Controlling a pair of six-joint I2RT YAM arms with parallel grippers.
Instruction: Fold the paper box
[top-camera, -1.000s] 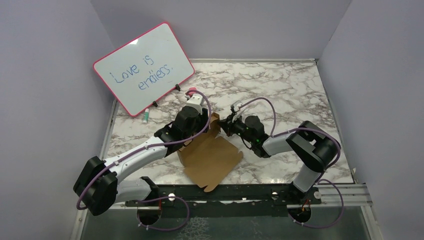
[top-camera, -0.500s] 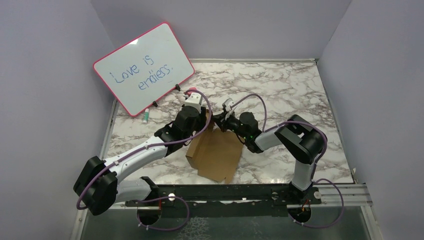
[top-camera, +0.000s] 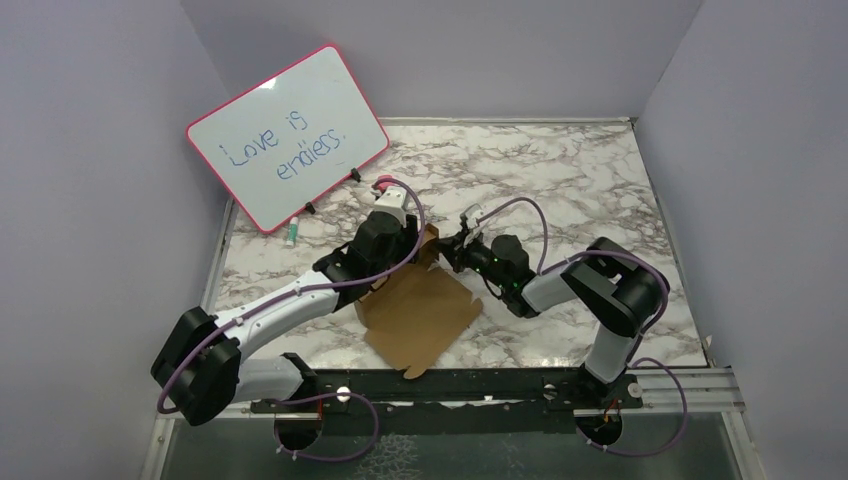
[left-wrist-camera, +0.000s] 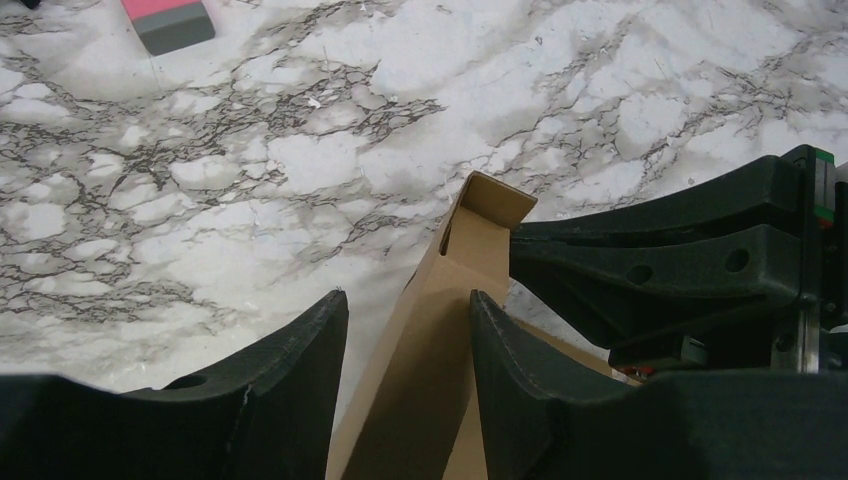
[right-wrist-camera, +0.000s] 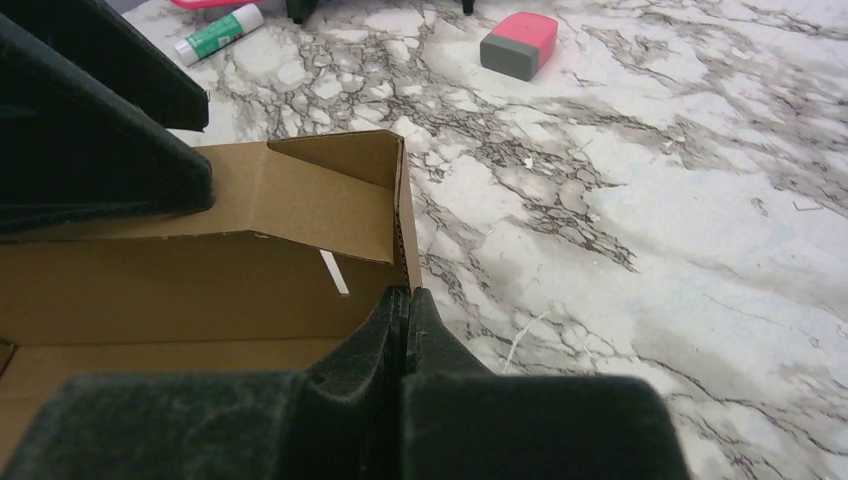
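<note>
Resting on the bench (top-camera: 560, 180), centre-near: paper box (top-camera: 420, 315), far wall raised | right end effector (right-wrist-camera: 405, 303): clamped together on that wall's corner edge | left end effector (left-wrist-camera: 407, 305): spread apart, straddling the same wall from the left

One piece of writing can be read, on the whiteboard (top-camera: 288, 137), a white panel with a pink rim that stands tilted at the far left of the marbled surface (top-camera: 560, 170); the words are handwritten in blue marker in two lines that follow the board's slant; the upper line reads "Love is"; the lower line, set a little to the right, reads "endless." with a full stop at its end; near the board's lower edge lies a small tube (top-camera: 291, 233) with a green and white label; its print is too small and blurred to read in any view.
</note>
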